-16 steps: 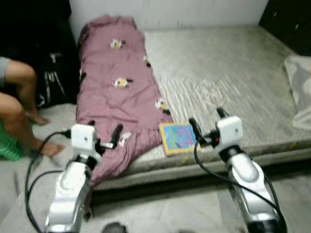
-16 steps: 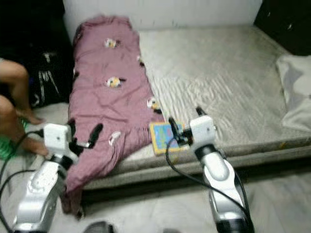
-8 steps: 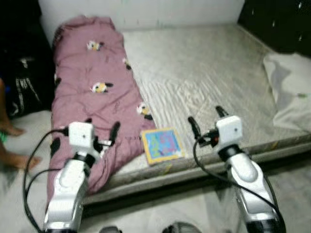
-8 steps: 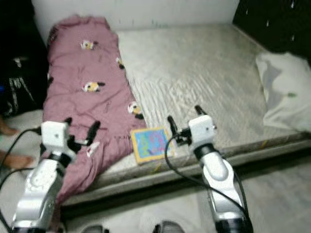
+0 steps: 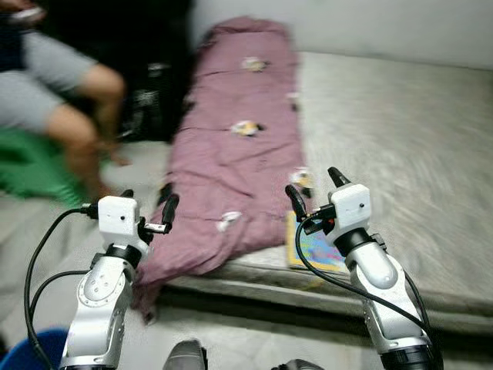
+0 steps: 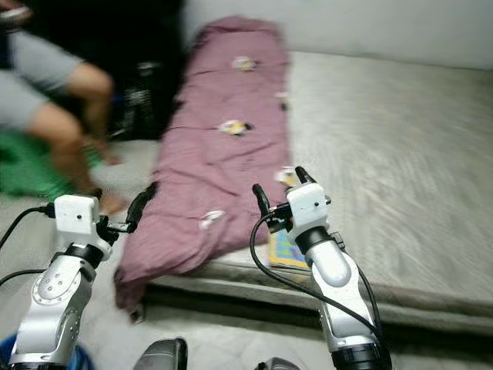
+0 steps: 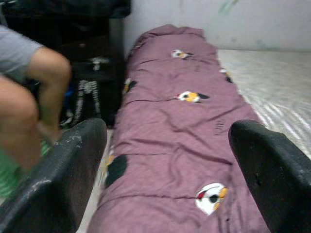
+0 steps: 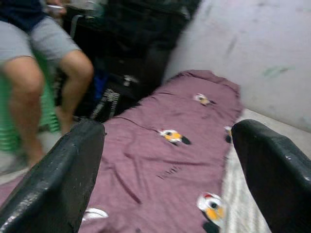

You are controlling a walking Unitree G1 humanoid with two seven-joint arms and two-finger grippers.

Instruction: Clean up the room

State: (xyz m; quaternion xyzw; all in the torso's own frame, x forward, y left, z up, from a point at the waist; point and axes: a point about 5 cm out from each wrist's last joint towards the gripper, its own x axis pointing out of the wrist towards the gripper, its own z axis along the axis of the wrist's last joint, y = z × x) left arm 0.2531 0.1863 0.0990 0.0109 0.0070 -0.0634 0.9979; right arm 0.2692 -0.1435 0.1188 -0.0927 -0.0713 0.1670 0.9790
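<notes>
**Tidying barely begun: blanket and book still on the mattress**

Mattress first: it takes up most of the scene, its grey sheet rumpled and unmade. Along its left side lies a mauve blanket printed with small cartoon figures, stretched lengthwise from the wall to the near edge, where its corner spills over onto the floor. Just beside the blanket's near end, at the mattress edge, rests a colourful children's book, partly hidden behind the right arm. Nothing looks folded, stacked or put away, so by my reading the clean-up is at its start (everything is left to do).

A person sits on a green stool off to the left, knees drawn up, well apart from both arms.

Both arms are raised ahead of the robot and carry nothing. The left gripper hovers over the floor just beside the hanging blanket corner, fingers spread wide. The right gripper hangs above the mattress edge, near the book and the blanket's end, its fingers also spread wide, touching neither.
</notes>
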